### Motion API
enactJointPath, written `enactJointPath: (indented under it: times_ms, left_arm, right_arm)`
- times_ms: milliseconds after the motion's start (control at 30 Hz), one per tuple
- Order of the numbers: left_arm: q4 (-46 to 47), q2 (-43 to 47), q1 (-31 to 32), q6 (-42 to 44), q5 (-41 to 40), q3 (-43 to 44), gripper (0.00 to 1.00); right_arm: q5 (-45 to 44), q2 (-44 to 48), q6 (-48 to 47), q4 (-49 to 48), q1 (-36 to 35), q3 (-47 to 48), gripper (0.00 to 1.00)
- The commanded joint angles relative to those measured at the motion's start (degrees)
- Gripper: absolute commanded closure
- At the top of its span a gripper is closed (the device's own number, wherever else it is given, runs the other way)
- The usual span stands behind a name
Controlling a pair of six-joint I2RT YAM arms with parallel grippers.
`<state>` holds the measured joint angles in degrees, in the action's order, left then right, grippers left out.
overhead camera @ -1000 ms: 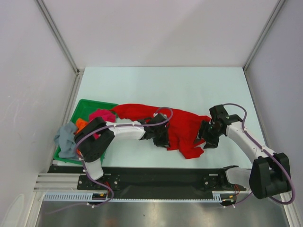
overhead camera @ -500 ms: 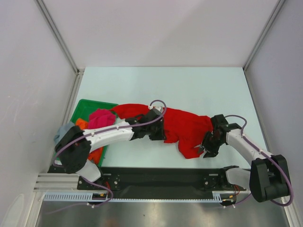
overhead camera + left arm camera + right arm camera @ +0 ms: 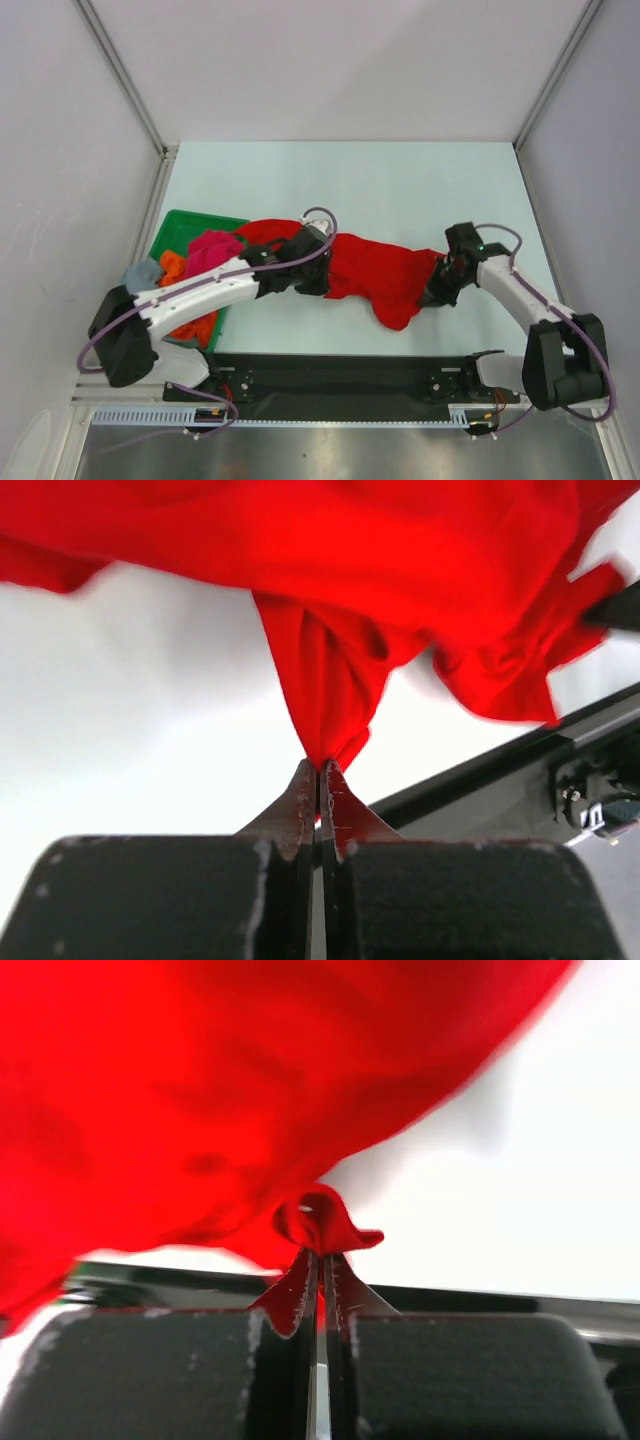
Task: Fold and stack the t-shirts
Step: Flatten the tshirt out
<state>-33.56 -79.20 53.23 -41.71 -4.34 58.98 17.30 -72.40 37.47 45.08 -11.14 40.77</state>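
Red t-shirt (image 3: 378,275) lies crumpled in a long band across the middle of the worktop (image 3: 400,185). It runs from just beside the green tray (image 3: 185,226) on the left to the right tool on the right. A loose lobe of it sags toward the black rail (image 3: 350,372) at the near edge.

Left tool (image 3: 320,772): fingers pressed together, clenched on a bunched fold of the red t-shirt. The cloth is drawn into a narrow point at the tips and fans out wide above them. In the top view this tool sits on the shirt's left part, near its near edge.

Right tool (image 3: 318,1258): fingers also pressed together, grasping a small curled bit of the red t-shirt's edge. The rest of the cloth in that view is blurred. In the top view it is at the shirt's right end.

Both wrist views show white worktop under the cloth beside the pinch points.

The tray sits at the worktop's left edge. The magenta-pink t-shirt (image 3: 213,247) is heaped in it, touching the red t-shirt's left end. The orange t-shirt (image 3: 175,268) lies just left of the pink one and shows again below the left arm (image 3: 205,288), which crosses over the tray. The grey-blue t-shirt (image 3: 142,274) hangs at the tray's left rim. All three are unfolded lumps.

The right arm (image 3: 520,295) reaches in from the right side.
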Motion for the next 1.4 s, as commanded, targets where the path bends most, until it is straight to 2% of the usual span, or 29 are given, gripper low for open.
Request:
enactJointPath:
  times_ms: [0, 33, 67, 167, 300, 333, 567, 700, 767, 933, 1067, 1167, 1300, 1367]
  left_arm:
    - [-11.7, 11.8, -0.3, 6.1, -8.0, 9.6, 1.00]
    - [-11.7, 11.8, -0.6, 6.1, -9.3, 11.9, 1.00]
    - [-15.6, 14.4, -1.1, 7.1, -10.7, 14.2, 1.00]
    - [-20.4, 17.1, -3.0, 9.2, -13.8, 23.7, 1.00]
    - [-22.2, 18.6, -3.9, 13.5, -15.7, 38.8, 1.00]
    - [-21.9, 18.8, -3.9, 14.5, -15.7, 41.2, 1.00]
    - [-24.4, 13.1, -3.9, 22.2, -19.1, 68.2, 1.00]
    - [-22.3, 13.1, -3.9, 25.2, -22.7, 69.8, 1.00]
    - [-18.7, 15.0, -3.9, 26.8, -26.5, 67.2, 1.00]
    - [-10.0, 16.2, -3.9, 31.3, -27.5, 65.7, 1.00]
    - [-8.5, 11.4, -3.9, 35.1, -29.1, 75.1, 1.00]
    - [-5.9, 9.3, -3.9, 39.2, -30.3, 76.5, 1.00]
    - [-4.9, 10.4, -3.9, 40.9, -33.9, 74.4, 1.00]
    - [-5.4, 12.2, -3.9, 39.2, -34.7, 70.6, 1.00]
  right_arm:
    - [0.6, 6.8, -1.6, 10.0, 2.9, 17.3, 1.00]
    - [0.6, 6.7, -1.6, 12.6, 3.7, 21.0, 1.00]
    - [1.1, 6.0, -2.8, 17.4, 4.6, 24.0, 1.00]
    - [2.9, 5.6, -4.9, 22.8, 7.6, 34.3, 1.00]
    - [7.6, 5.6, -4.4, 26.1, 10.7, 46.1, 1.00]
    - [10.2, 5.3, -3.7, 26.4, 13.7, 48.2, 1.00]
    - [18.6, -0.7, -1.7, 30.9, 25.3, 71.9, 1.00]
    - [21.8, -3.2, 0.0, 31.4, 30.2, 78.8, 1.00]
    - [22.1, -3.8, 1.8, 29.6, 31.2, 79.9, 1.00]
    - [21.4, -7.2, 4.3, 26.8, 31.4, 83.7, 1.00]
    - [22.1, -11.7, 6.3, 24.1, 31.4, 88.0, 1.00]
    - [21.0, -15.7, 7.2, 22.2, 32.0, 91.6, 1.00]
    - [22.3, -19.8, 7.9, 22.0, 35.6, 99.2, 1.00]
    - [24.7, -20.1, 8.7, 22.5, 39.2, 100.5, 1.00]
